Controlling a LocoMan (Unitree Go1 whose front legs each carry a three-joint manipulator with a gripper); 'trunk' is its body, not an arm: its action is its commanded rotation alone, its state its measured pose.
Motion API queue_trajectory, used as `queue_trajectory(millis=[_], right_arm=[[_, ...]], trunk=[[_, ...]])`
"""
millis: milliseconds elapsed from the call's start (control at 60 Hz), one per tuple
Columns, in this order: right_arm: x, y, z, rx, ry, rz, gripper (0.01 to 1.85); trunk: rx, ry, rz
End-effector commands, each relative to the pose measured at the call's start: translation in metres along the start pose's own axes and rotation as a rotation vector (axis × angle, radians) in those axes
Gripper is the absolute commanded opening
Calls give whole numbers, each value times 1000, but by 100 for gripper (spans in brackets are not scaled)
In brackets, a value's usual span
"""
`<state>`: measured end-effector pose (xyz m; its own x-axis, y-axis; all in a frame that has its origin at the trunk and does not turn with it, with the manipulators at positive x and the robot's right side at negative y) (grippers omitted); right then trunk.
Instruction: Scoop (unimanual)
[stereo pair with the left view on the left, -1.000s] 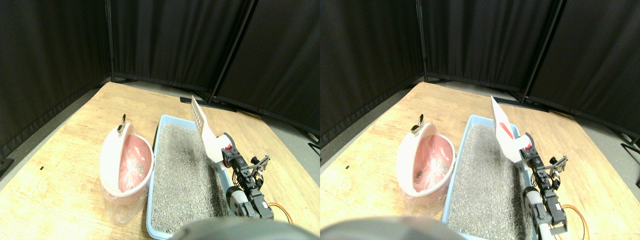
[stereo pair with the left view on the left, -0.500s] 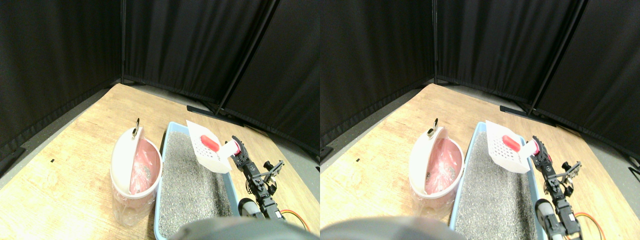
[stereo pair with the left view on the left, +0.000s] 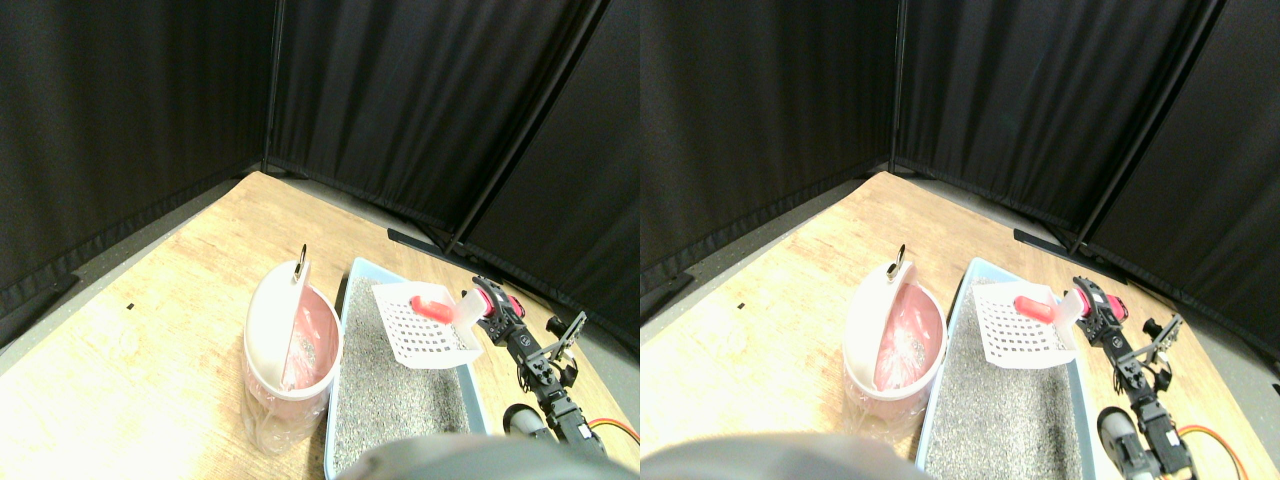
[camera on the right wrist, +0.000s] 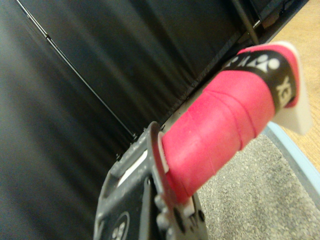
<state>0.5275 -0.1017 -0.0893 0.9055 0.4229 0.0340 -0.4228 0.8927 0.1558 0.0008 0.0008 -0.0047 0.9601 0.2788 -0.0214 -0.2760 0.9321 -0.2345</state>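
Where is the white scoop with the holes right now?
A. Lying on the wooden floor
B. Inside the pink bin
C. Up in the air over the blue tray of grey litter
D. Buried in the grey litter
C: the white scoop sits above the grey litter in the blue tray, beside the pink bin, not in it.

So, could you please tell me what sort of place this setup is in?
Most likely a lab test area, not a home: black curtain panels wall off a wooden board floor, where a blue litter tray and a pink bin are staged.
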Motion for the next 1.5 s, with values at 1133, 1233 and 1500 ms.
queue_trajectory(millis=[1133, 1233, 1500], right_arm=[[33, 57, 9, -268, 123, 213, 5], [33, 59, 9, -288, 136, 202, 5], [33, 62, 12, -330, 185, 162, 5]], trunk=[[-45, -26, 100], [-45, -26, 100], [-41, -27, 94]])
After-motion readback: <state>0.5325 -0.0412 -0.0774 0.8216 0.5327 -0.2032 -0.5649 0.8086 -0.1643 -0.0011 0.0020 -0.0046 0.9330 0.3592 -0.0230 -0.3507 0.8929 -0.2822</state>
